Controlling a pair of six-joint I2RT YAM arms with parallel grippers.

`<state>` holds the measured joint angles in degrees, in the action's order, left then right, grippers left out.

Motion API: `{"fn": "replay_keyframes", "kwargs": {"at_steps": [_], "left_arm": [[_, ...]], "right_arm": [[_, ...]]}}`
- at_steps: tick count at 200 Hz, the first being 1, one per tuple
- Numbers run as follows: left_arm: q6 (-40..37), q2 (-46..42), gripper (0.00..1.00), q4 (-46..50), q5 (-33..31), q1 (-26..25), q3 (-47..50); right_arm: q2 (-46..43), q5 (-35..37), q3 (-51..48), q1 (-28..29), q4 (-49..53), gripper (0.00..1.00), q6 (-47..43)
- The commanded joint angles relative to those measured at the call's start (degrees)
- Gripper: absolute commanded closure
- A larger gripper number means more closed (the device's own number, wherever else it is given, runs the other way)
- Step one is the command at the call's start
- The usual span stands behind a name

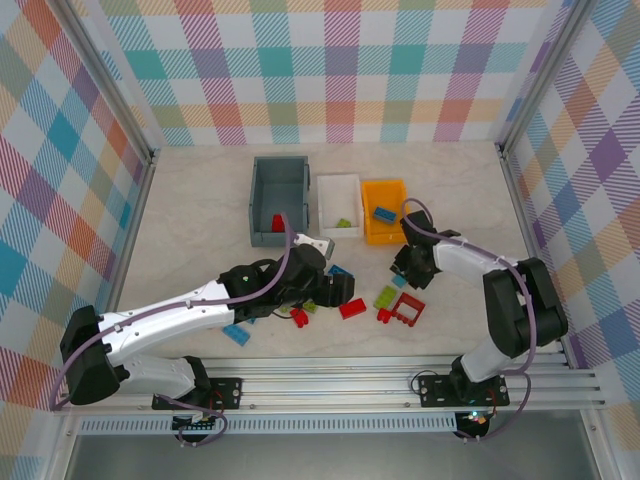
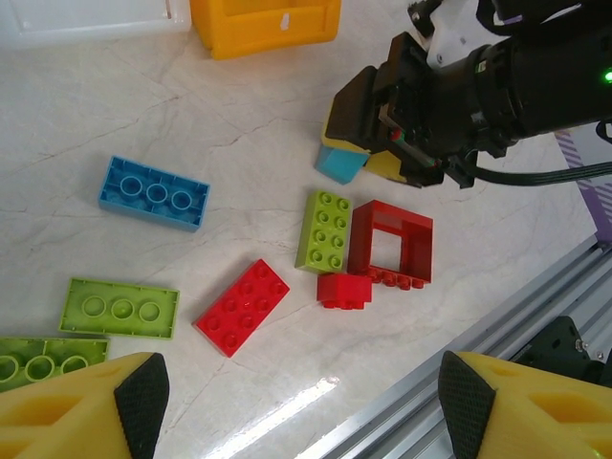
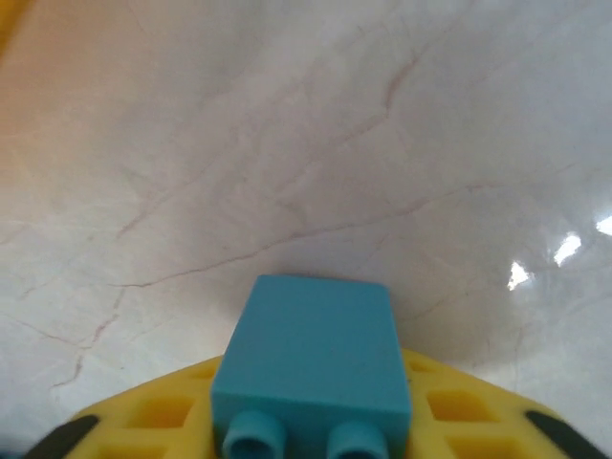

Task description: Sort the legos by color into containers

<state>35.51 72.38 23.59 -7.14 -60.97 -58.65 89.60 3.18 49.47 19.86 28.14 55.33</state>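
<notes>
Right fingers [image 3: 143,426] grip a blue brick [image 3: 306,349] (left fingers [image 2: 67,411] gape empty); lift it clear before crossing to the orange bin [image 1: 380,237].

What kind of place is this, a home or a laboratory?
Probably a laboratory test cell: plaid walls enclose the table, and a metal rail at its edge carries the left arm and right arm.

One overhead, two close wrist views

No text, number or brand can be read anywhere. The orange bin [image 2: 263,24], far ahead of the left gripper [image 2: 304,387], bears a small white patch [image 2: 284,19], too small to read.
</notes>
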Motion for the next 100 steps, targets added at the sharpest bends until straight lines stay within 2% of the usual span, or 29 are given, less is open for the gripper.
{"fn": "replay_keyframes", "kwargs": {"at_steps": [1, 33, 64, 100], "left_arm": [[-0.03, -1.09, 0.24, 0.21, -2.24, 0.33, -0.41], [1.06, -2.69, 0.24, 2.2, -7.37, 0.41, -0.07], [1.41, -3.83, 0.25, 2.87, -9.27, 0.41, -0.43], [1.15, -4.68, 0.25, 4.54, -10.0, 0.42, -1.03]], "right_arm": [[-3.74, 4.27, 3.72, 0.97, 1.51, 0.74, -3.58], [-2.37, 9.36, 13.12, 2.03, 4.7, 0.74, -12.18], [6.61, 7.27, 24.09, 0.94, 4.51, 0.74, -18.43], [17.15, 5.5, 35.29, -0.49, 7.14, 0.73, -20.17]]}}
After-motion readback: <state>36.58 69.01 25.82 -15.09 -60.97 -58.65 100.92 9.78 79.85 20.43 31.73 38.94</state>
